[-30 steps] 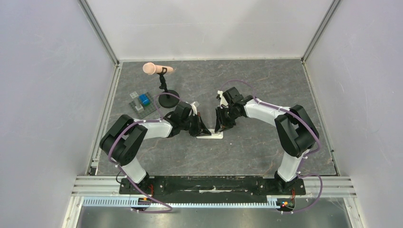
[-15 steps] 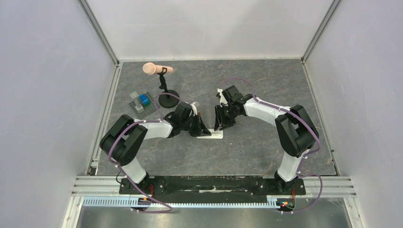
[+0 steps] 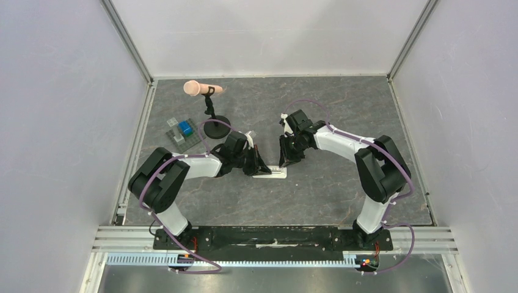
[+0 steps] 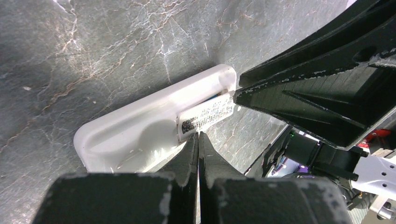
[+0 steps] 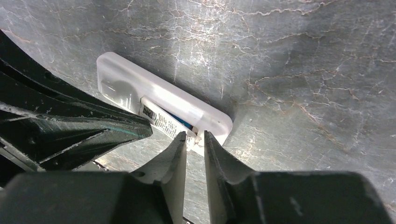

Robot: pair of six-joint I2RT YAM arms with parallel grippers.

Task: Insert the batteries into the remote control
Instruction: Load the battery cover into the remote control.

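The white remote control (image 3: 270, 173) lies back-up on the table between both grippers, its battery compartment uncovered. In the compartment a sliver of a blue battery (image 5: 185, 122) shows beside a white printed strip (image 5: 156, 116); the dark grey battery is not visible. My left gripper (image 4: 198, 135) is shut, its tips pressed against the remote's (image 4: 135, 123) long edge by the strip (image 4: 206, 113). My right gripper (image 5: 195, 135) is open by a narrow gap, its tips at the compartment end of the remote (image 5: 140, 84), with nothing clearly gripped. From above, the left gripper (image 3: 261, 167) and right gripper (image 3: 284, 163) meet over the remote.
A pink microphone (image 3: 198, 88) on a black stand (image 3: 215, 128) is at the back left. A blue toy brick (image 3: 185, 127) on a grey plate sits left of it. White walls enclose the table on three sides.
The right gripper has shifted a little to the right at the remote's end. The left gripper and the remote stay where they were.
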